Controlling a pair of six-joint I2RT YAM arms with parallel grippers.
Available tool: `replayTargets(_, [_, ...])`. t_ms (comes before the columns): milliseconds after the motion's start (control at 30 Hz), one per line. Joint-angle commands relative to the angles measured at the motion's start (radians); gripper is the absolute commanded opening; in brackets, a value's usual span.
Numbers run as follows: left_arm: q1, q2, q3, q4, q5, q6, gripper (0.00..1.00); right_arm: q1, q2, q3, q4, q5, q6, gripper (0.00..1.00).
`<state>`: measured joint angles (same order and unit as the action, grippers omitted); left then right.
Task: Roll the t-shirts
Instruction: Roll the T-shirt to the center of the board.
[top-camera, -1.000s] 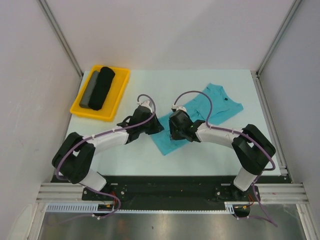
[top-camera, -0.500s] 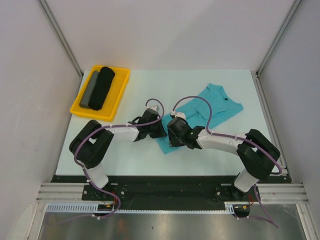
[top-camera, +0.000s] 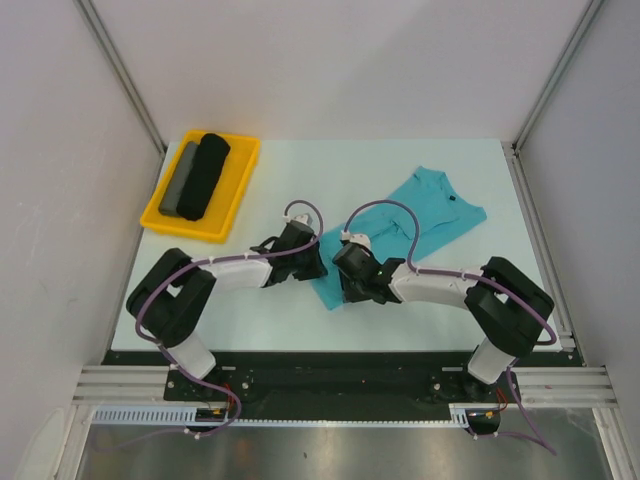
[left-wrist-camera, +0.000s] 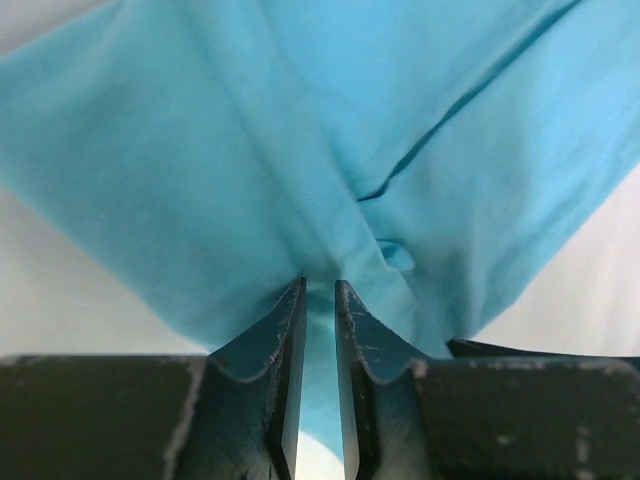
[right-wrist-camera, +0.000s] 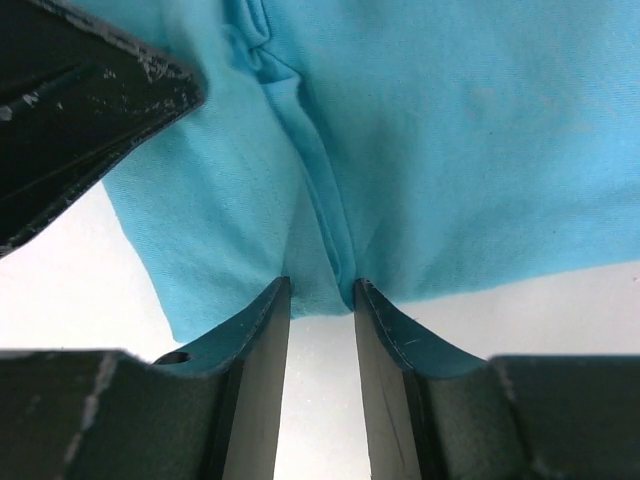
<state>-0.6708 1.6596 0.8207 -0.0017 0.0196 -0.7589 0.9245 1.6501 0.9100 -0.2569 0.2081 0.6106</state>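
The teal short-sleeved thin-fabric t-shirt (top-camera: 440, 210) lies spread on the pale worktop (top-camera: 370, 170), right of centre; the left gripper (left-wrist-camera: 318, 288) is slightly open just over the shirt near its lower end, holding nothing; the right gripper (right-wrist-camera: 320, 285) straddles a hem ridge, and I cannot tell whether it grips.

what's here, counted
one teal t-shirt (top-camera: 440, 210), one yellow tray (top-camera: 240, 180), one black roll (top-camera: 205, 172), one grey roll (top-camera: 178, 186), two arms: left arm (top-camera: 232, 273), right arm (top-camera: 440, 284).

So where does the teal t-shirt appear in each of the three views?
Top external: t-shirt lies diagonally, centre-right of the table.
Left wrist: fills the upper frame.
Right wrist: fills the upper frame.
Shared landmark: its near hem, between left hand and right hand.
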Motion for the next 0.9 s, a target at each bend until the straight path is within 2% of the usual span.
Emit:
replayTargets(0, [0.013, -0.043, -0.025, -0.003, -0.037, 0.003, 0.24, 0.025, -0.025, 0.000, -0.028, 0.076, 0.003, 0.37])
replayTargets(167, [0.050, -0.076, -0.025, -0.005, -0.029, 0.020, 0.24, 0.028, -0.110, 0.000, -0.071, 0.115, -0.014, 0.39])
replayTargets(267, [0.080, -0.138, -0.046, -0.003, -0.029, 0.018, 0.34, 0.043, -0.170, 0.013, -0.065, 0.116, -0.034, 0.41])
replayTargets(367, [0.123, -0.179, -0.060, -0.001, 0.000, 0.015, 0.38, 0.077, -0.171, 0.046, -0.055, 0.120, -0.063, 0.41])
replayTargets(567, [0.206, -0.167, -0.074, 0.042, 0.023, 0.003, 0.37, 0.125, -0.029, 0.170, -0.033, 0.128, -0.095, 0.36])
replayTargets(767, [0.250, -0.054, -0.025, 0.106, 0.049, 0.003, 0.35, 0.103, 0.106, 0.201, -0.033, 0.131, -0.080, 0.30])
replayTargets(867, [0.257, 0.018, 0.018, 0.115, 0.075, 0.009, 0.30, 0.114, 0.152, 0.199, -0.071, 0.146, -0.063, 0.26])
